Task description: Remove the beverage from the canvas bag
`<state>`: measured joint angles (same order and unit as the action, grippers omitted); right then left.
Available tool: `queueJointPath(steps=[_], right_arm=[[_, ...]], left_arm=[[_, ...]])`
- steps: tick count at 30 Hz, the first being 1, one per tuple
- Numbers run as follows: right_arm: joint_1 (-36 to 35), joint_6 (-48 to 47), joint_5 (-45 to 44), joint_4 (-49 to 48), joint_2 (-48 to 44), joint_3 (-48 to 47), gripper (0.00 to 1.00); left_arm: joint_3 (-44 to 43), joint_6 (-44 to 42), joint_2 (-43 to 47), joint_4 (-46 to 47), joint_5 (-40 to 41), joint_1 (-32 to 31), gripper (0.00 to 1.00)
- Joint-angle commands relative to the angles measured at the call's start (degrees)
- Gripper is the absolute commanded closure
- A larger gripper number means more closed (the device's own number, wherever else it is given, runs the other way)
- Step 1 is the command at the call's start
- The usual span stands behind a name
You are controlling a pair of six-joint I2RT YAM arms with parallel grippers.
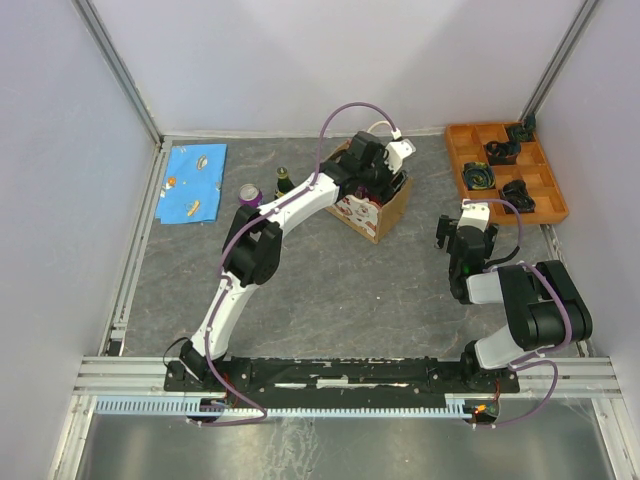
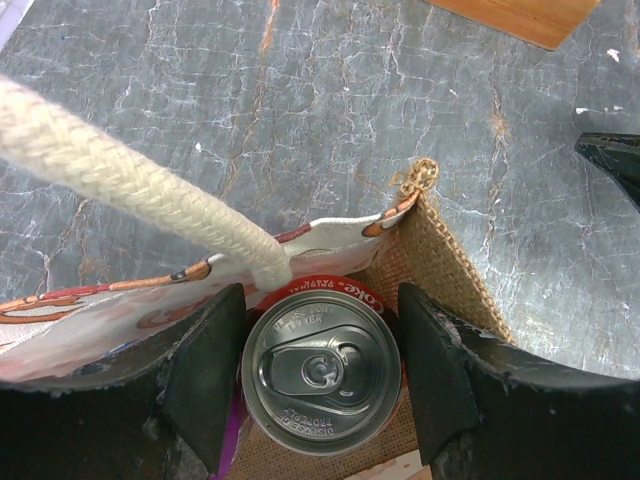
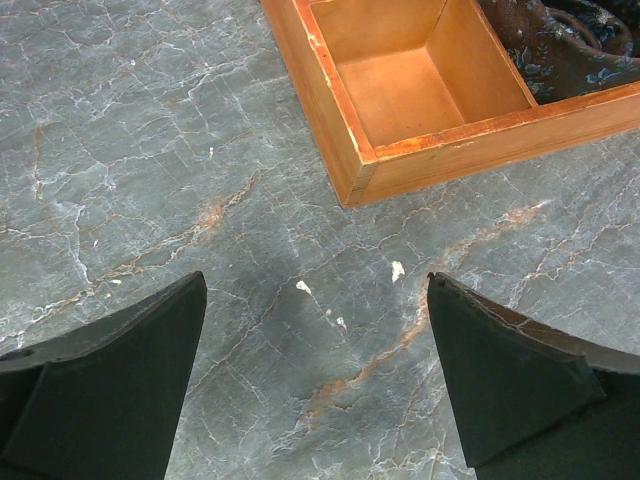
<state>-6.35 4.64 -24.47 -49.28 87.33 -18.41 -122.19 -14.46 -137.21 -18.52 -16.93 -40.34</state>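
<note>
My left gripper [image 2: 322,335] down inside the bag [image 2: 455,265], its fingers pressed on both sides of the soda can [image 2: 322,378], soda can standing in the bag's corner, my right gripper [image 3: 315,350] spread wide over the table [image 3: 150,150], near the orange tray [image 3: 345,150]

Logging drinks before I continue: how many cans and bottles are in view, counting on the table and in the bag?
Cans: 2, the red can inside the bag and the purple can on the table
Bottles: 1, the dark bottle on the table beside the purple can
Total: 3
</note>
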Motion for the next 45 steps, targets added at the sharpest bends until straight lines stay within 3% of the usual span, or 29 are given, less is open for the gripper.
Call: queueJointPath(steps=[1,3,4,7,8,23,45], right_arm=[[0.1,0.0,-0.1,-2.8,-0.4,-1.5,0.01],[0.0,0.0,-0.1,-2.8,-0.5,-1.5,0.01],[0.0,0.0,-0.1,-2.8,-0.5,-1.5,0.01],[0.0,0.0,-0.1,-2.8,-0.5,-1.5,0.01],[0.0,0.0,-0.1,-2.8,-0.4,-1.5,0.01],[0.0,0.0,-0.1,-2.8,-0.4,-1.5,0.01],[0.0,0.0,-0.1,-2.8,-0.5,-1.5,0.01]], left_arm=[[3.0,-3.2,-3.8,-6.3,1.9,0.3,0.32],[2.9,-2.9,-4.4,-6.7,1.8,0.3,0.36],[2.7,-2.7,-4.6,-7.0,1.7,0.3,0.44],[2.6,-2.0,-4.5,-7.5,1.2,0.3,0.93],[2.5,-1.9,-4.3,-7.6,0.9,0.3,0.97],[-13.9,0.1,3.5,-10.9,-1.9,0.8,0.97],[-18.3,3.5,15.0,-12.5,-2.1,4.6,0.97]])
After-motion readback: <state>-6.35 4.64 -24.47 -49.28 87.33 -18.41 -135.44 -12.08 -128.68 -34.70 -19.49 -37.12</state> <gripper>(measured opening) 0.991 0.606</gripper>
